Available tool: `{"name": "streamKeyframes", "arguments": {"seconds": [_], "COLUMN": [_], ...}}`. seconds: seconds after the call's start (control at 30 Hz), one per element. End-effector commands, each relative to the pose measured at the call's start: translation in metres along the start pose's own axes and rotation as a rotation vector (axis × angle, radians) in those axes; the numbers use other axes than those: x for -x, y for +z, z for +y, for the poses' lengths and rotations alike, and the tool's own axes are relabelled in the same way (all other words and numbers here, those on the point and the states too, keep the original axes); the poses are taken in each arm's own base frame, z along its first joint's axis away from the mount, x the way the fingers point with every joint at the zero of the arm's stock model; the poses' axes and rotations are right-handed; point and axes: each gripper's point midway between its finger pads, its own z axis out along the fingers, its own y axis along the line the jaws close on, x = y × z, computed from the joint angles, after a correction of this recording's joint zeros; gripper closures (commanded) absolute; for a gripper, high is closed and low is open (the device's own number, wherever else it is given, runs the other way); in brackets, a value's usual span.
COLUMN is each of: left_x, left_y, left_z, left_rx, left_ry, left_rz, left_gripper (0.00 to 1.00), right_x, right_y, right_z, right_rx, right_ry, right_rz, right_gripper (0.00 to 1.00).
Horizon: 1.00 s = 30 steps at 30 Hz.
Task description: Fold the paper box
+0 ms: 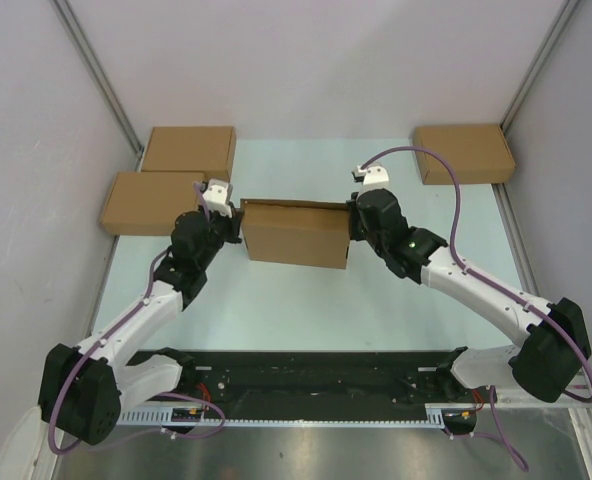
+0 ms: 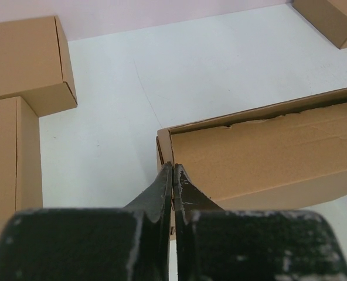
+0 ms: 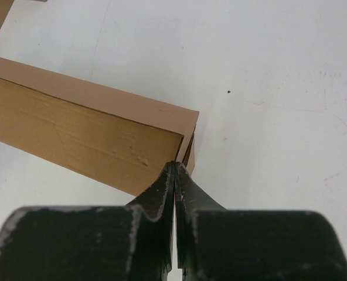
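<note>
The paper box [image 1: 296, 235] is plain brown cardboard, folded into a shallow rectangular shape in the middle of the table. My left gripper [image 1: 238, 222] is at its left end. In the left wrist view the fingers [image 2: 173, 167] are pressed together on the thin end wall of the paper box [image 2: 267, 152], and a strip of cardboard shows between them. My right gripper [image 1: 352, 225] is at the right end. In the right wrist view it [image 3: 174, 165] is shut at the corner of the paper box [image 3: 74, 129], where the end flap's edge runs into the jaws.
Three compact brown boxes lie around the table: one [image 1: 188, 150] at the back left, another [image 1: 151, 203] just in front of it, and a third [image 1: 463, 153] at the back right. Grey walls close in the table at the back and sides. A black rail [image 1: 306, 375] runs between the arm bases.
</note>
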Motion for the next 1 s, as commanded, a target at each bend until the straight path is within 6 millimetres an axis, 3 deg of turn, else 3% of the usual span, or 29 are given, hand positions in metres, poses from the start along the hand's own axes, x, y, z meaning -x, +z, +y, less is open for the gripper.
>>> {"name": "streamKeyframes", "arguments": {"seconds": [0.0, 0.23, 0.6, 0.97], "left_x": [0.032, 0.023, -0.014, -0.035], "left_y": [0.004, 0.003, -0.004, -0.007], "left_z": [-0.008, -0.013, -0.013, -0.009], "left_rx": [-0.043, -0.068, -0.073, -0.048], "left_ry": [-0.012, -0.018, -0.052, -0.063], "left_rz": [-0.083, -0.072, -0.012, 0.043], "left_gripper": [1.00, 1.00, 1.00, 1.00], "right_x": [-0.031, -0.034, -0.048, -0.082], "right_y": [0.000, 0.001, 0.004, 0.001], "right_z": [0.012, 0.013, 0.013, 0.008], "right_rx": [0.049, 0.046, 0.034, 0.036], "right_ry": [-0.035, -0.039, -0.048, -0.046], "right_rz": [0.095, 0.103, 0.138, 0.189], "right_gripper": [1.00, 1.00, 1.00, 1.00]}}
